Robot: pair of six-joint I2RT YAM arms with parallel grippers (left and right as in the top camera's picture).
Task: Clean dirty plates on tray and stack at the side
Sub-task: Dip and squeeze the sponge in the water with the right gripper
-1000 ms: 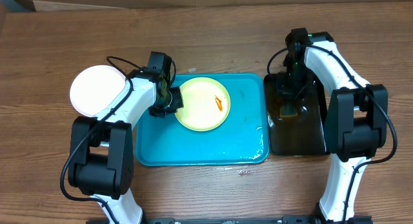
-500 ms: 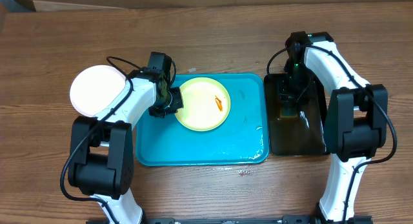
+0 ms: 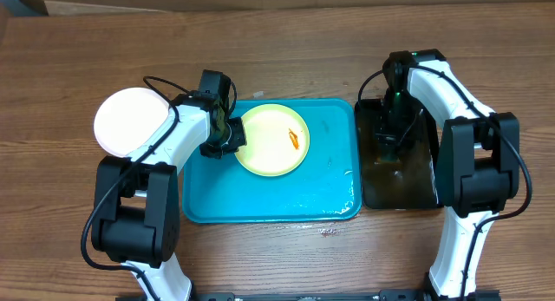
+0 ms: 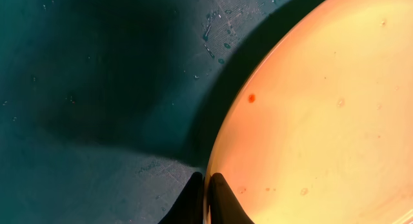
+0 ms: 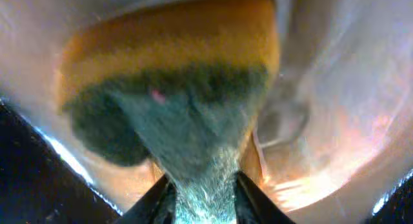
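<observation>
L fingers (image 4: 224,201) pinch 1 plate (image 3: 272,141), 2 total

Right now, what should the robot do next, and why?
Probably carry the sponge from the black tray over to the yellow-green plate. The right gripper is opening around the sponge, the left gripper holds the plate's rim, and an orange smear is on it.

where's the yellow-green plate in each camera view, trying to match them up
overhead: the yellow-green plate lies in the upper middle part of the turquoise tray.
left wrist: it fills the right half, looking orange in this light.
right wrist: not in it; only a sponge shows.
shared landmark: the left gripper pinching the plate's left rim, seen at bottom centre of the left wrist view.
</observation>
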